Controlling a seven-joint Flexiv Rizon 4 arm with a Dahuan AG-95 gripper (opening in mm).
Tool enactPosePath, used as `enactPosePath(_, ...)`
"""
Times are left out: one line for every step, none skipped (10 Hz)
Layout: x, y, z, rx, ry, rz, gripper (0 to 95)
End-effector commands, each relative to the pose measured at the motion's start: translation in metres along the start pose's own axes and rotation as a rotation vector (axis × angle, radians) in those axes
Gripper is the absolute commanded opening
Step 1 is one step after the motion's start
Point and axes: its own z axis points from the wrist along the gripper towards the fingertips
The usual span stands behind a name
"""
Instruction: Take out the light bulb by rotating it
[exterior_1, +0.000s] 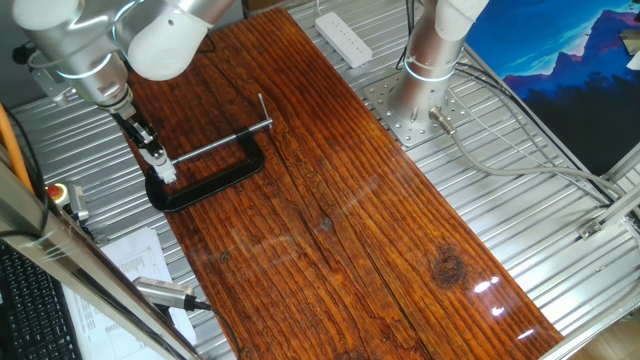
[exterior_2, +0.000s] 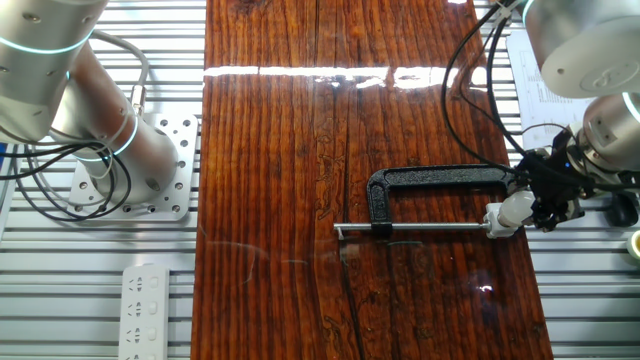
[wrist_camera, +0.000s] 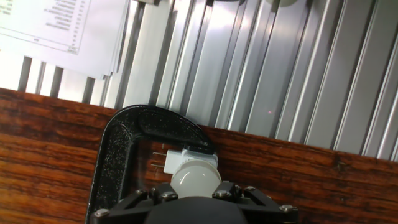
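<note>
In one fixed view, the end effector (exterior_1: 163, 168) is reaching down at the left edge of the wooden bench (exterior_1: 350, 220), right at the closed end of the black C-clamp (exterior_1: 215, 180). Something small and white is sitting at its tip, most likely the light bulb (exterior_1: 166, 171), though it is too small to tell apart from the socket there.

In the other fixed view, the clamp is lying flat with its steel screw rod (exterior_2: 410, 228) running toward the white piece, which is probably pinning the socket so it cannot turn while the bulb is being rotated.

In the hand view, the bulb is sitting just in front of the end effector's black body, seated in the white socket (wrist_camera: 186, 159) inside the clamp's curve. The fingertips are hiding below the frame, so I cannot tell whether they are gripping the bulb or standing apart.
</note>
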Motion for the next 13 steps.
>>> enactPosePath(0.0015, -0.0008, 0.0010, -0.001, 0.003, -0.030, 19.0)
enactPosePath(0.0038, -0.0004, -0.0013, -0.002, 0.009, -0.069, 19.0)
enactPosePath(0.0055, -0.0001, -0.0029, 0.001, 0.010, -0.087, 0.0)
enactPosePath(0.0055, -0.0001, -0.0029, 0.001, 0.010, -0.087, 0.0)
enactPosePath(0.0055, -0.0001, -0.0029, 0.001, 0.010, -0.087, 0.0)
enactPosePath(0.0055, -0.0001, -0.0029, 0.001, 0.010, -0.087, 0.0)
enactPosePath(0.0055, -0.0001, -0.0029, 0.001, 0.010, -0.087, 0.0)
enactPosePath(0.0055, -0.0001, -0.0029, 0.001, 0.010, -0.087, 0.0)
enactPosePath(0.0055, -0.0001, -0.0029, 0.001, 0.010, -0.087, 0.0)
enactPosePath(0.0055, -0.0001, -0.0029, 0.001, 0.010, -0.087, 0.0)
enactPosePath(0.0055, -0.0001, -0.0029, 0.001, 0.010, -0.087, 0.0)
enactPosePath(0.0055, -0.0001, -0.0029, 0.001, 0.010, -0.087, 0.0)
enactPosePath(0.0055, -0.0001, -0.0029, 0.001, 0.010, -0.087, 0.0)
